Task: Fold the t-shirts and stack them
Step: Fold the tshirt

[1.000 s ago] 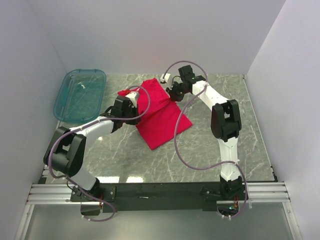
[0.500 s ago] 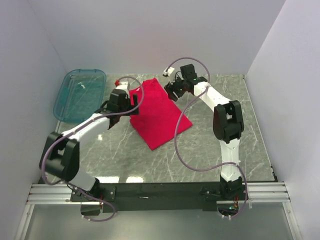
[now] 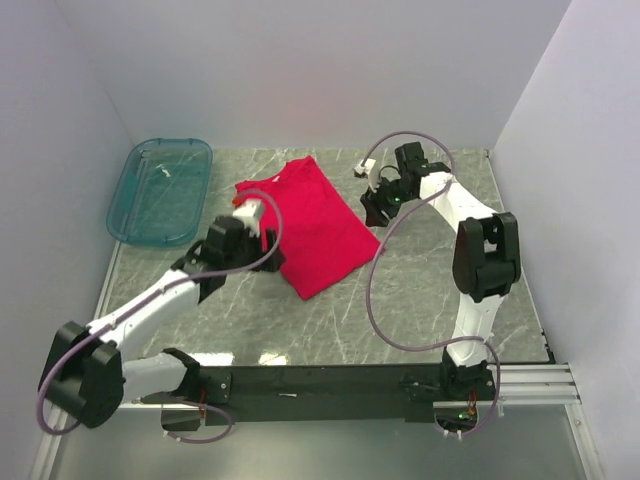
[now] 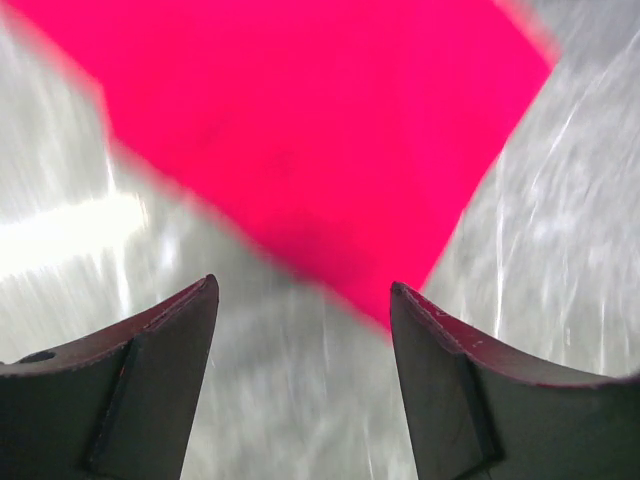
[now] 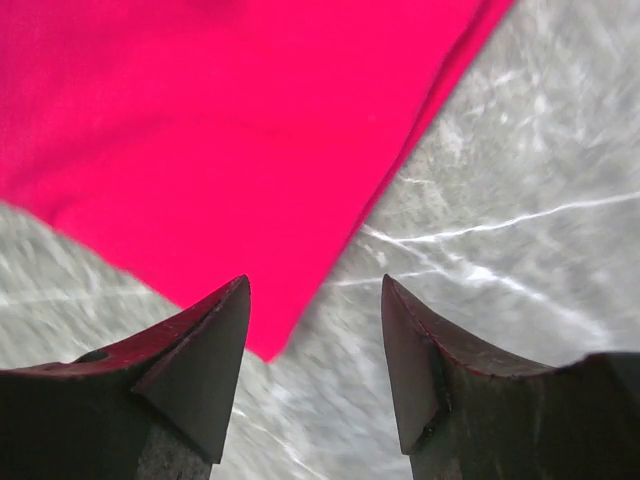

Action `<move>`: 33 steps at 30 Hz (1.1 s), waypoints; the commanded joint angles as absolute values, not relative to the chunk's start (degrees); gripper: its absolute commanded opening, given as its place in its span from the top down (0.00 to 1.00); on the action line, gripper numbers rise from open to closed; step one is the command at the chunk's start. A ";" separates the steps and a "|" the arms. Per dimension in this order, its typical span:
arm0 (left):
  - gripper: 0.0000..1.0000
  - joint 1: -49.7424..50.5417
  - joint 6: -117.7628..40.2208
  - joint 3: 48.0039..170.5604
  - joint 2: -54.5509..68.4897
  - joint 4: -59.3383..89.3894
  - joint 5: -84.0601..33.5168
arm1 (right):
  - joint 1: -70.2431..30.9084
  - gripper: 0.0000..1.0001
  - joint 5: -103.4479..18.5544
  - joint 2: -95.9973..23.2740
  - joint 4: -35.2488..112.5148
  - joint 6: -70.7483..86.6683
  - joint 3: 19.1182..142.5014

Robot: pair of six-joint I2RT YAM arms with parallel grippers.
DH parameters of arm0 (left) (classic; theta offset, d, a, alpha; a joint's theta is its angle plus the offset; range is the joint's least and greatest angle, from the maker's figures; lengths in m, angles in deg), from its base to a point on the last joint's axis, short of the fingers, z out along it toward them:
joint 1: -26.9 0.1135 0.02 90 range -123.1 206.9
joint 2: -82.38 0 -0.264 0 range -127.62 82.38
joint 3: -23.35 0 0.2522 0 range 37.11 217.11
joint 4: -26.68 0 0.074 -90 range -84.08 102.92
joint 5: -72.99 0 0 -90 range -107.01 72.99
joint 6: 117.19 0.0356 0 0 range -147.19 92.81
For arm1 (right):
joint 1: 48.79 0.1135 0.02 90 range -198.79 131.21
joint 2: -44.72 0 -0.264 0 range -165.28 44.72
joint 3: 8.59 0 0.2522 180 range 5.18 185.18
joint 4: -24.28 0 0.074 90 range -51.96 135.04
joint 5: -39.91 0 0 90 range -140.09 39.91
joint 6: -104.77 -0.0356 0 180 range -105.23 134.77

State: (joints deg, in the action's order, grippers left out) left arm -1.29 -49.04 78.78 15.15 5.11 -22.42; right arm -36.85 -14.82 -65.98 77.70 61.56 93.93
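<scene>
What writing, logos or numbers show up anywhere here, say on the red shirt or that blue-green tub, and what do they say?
No text can be read in any view.
red t-shirt: plain cloth, with no print showing, only a small white label at the collar.
teal tub: there is a small pale speck inside, too small to tell whether it is writing.

Marble table [image 3: 420, 290]: red t-shirt [image 3: 315, 225], teal tub [image 3: 160, 190]

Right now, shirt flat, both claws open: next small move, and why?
Probably lower the left claw onto the near corner of the t-shirt and grip it for another fold: the shirt lies as a broad panel, that corner sits just ahead, and the right claw is open and empty too.
</scene>
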 commanded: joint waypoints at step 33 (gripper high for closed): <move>0.22 -11.42 -79.93 59.70 42.20 5.27 -23.23 | -37.37 1.00 -13.18 -62.25 80.22 33.84 68.91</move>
State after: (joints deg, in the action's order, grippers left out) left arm -11.34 -78.41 59.83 40.42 5.59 -20.47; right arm -37.88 -13.58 -65.73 74.81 32.40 73.86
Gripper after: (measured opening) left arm 0.785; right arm 0.021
